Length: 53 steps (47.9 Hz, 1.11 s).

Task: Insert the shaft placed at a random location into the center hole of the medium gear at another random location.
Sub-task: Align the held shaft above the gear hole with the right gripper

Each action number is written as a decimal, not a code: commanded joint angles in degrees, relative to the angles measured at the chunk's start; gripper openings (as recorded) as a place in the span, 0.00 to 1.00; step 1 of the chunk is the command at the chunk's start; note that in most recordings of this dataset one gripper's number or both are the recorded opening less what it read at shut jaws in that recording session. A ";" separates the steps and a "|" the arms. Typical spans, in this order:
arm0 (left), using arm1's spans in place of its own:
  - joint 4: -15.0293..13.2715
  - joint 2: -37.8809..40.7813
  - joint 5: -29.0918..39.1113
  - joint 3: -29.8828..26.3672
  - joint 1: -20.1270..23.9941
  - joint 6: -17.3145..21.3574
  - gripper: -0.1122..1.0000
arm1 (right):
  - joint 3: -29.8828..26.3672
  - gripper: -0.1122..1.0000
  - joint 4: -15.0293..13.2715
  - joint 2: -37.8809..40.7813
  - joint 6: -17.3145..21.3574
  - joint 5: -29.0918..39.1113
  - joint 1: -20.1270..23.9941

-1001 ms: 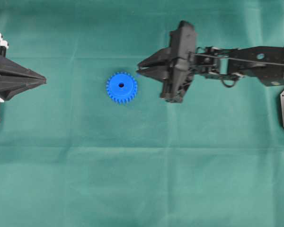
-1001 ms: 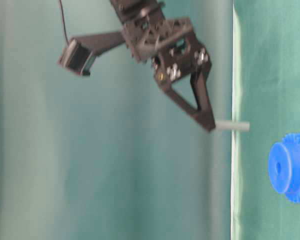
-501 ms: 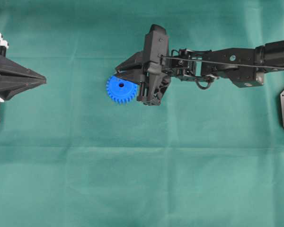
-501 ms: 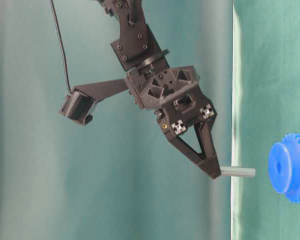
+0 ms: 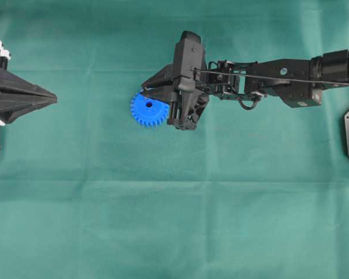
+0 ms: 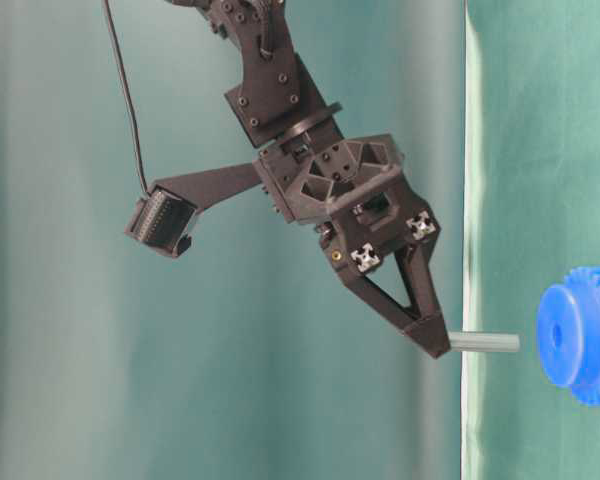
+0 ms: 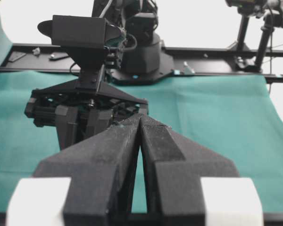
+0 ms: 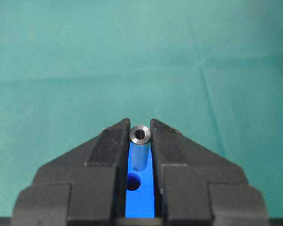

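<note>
Now right end effector point(image 8: 140, 141) clamping shaft point(image 8: 140, 149), above medium gear point(image 5: 146, 110)

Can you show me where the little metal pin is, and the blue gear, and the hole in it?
shaft point(image 8: 140, 146), right wrist view, on its silvery side.
medium gear point(image 5: 143, 110), overhead view, on its blue face.
center hole point(image 8: 132, 181), right wrist view, on the dark round opening.

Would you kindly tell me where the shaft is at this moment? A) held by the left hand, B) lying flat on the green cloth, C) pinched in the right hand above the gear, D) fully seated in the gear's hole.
C: the shaft sticks out from the right hand fingertips, its tip short of the medium gear.
</note>
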 commanded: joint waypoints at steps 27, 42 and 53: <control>0.18 0.44 -0.18 -0.88 0.09 -0.09 0.10 | -1.05 0.22 0.18 -0.18 0.18 0.26 0.09; 0.18 0.44 -0.26 -0.97 0.00 -0.09 0.10 | -1.05 0.22 1.05 2.99 0.26 0.09 0.09; 0.18 0.44 -0.18 -0.97 0.09 -0.09 0.10 | -1.05 0.22 1.41 3.78 0.26 0.09 0.18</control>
